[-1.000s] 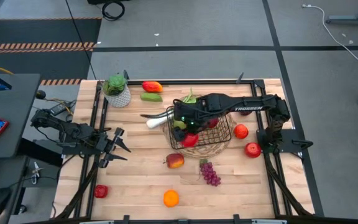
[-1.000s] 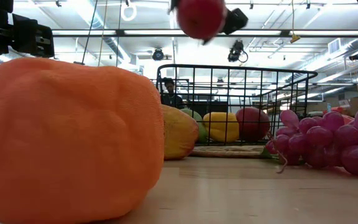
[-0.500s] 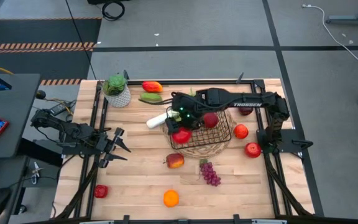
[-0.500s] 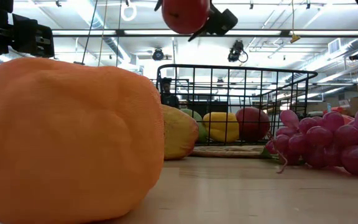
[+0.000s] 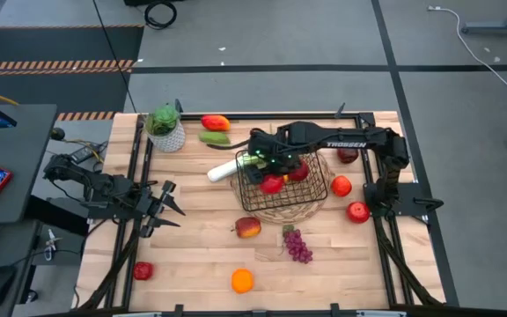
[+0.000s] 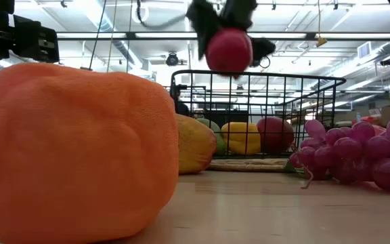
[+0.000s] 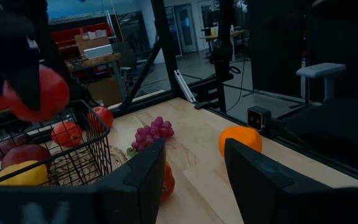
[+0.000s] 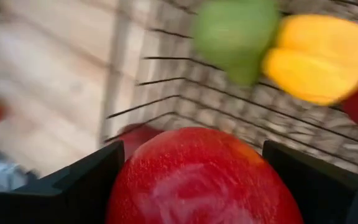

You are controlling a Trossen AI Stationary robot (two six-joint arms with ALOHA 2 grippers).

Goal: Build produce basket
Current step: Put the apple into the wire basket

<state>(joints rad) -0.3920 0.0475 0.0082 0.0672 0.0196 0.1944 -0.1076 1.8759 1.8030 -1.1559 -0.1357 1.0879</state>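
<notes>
Several pieces of produce already sit in the basket [image 5: 282,182], so the task looks partly done. Right end effector [image 5: 271,179] hangs over the basket's opening, clamped on a red apple [image 5: 272,183]; drop not yet made.

Inside the basket below the end effector: a yellow piece [image 6: 244,137], a red piece [image 6: 275,133], a green piece [image 8: 236,32].

Left on the desk [image 5: 192,264], largest to smallest: leek [image 5: 222,170] just beside the basket wall; grapes [image 5: 298,244] near the basket's front; yellow-red fruit [image 5: 248,228] beside the grapes; green piece [image 5: 214,137] and red-orange piece [image 5: 216,122] beyond the basket; orange [image 5: 242,281] well apart at the desk's near edge; three red fruits [image 5: 341,186] off to the basket's right side; one more red apple [image 5: 143,270] well apart, near the left arm. My guess: under half done.

Left end effector [image 5: 167,208] waits well apart from the basket, fingers partly open, holding nothing.

View differences: high view gives the whole layout but hides the grip. Right wrist view shows the apple wedged between both fingers [image 8: 73,186] with the basket floor beneath. Low view shows the apple [image 6: 229,49] above the basket rim [image 6: 263,74], clear of it. Left wrist view shows the grapes [image 7: 153,133] and orange [image 7: 240,139] lying apart on bare desk.
</notes>
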